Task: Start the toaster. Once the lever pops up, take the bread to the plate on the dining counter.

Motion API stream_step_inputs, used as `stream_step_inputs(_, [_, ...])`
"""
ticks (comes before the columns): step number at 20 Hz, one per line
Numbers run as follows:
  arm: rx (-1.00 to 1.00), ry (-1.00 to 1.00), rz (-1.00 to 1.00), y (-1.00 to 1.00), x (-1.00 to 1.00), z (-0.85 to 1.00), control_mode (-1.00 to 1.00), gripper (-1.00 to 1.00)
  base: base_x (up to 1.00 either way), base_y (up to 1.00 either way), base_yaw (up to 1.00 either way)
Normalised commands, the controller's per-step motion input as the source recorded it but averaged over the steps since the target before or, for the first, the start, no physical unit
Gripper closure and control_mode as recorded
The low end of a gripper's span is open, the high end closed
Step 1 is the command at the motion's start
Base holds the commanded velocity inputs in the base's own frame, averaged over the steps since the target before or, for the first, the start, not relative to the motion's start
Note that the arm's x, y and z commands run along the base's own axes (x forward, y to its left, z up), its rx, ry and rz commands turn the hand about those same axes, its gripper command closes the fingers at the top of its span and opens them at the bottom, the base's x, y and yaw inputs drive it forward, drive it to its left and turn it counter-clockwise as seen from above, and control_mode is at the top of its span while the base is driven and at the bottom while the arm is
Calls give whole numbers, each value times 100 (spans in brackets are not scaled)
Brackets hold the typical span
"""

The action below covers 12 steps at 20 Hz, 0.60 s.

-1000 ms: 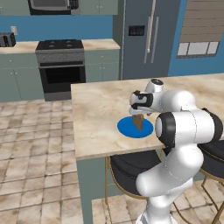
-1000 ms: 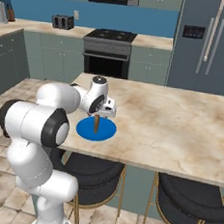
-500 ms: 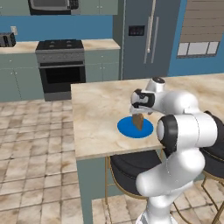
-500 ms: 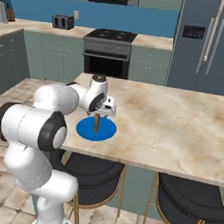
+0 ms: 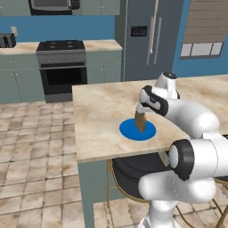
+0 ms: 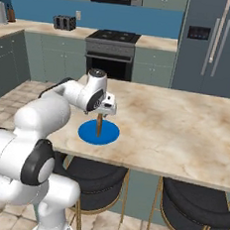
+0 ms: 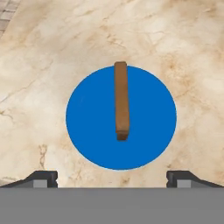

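Beige marble of the dining counter spreads under my camera. I see the bread standing on edge on the plate, near the counter's front edge. My gripper hangs just above it, jaws wide apart and clear of the slice. Far back, the toaster sits on the rear worktop.
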Motion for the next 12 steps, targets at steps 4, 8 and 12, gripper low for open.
stream_step_inputs(4, [0,0,1,24,-26,39,-100,-100,0,0,0])
stream_step_inputs(8, [0,0,0,15,-32,46,-100,-100,0,0,0])
stream_step_inputs(12, [0,0,0,2,-43,45,-100,-100,0,0,0])
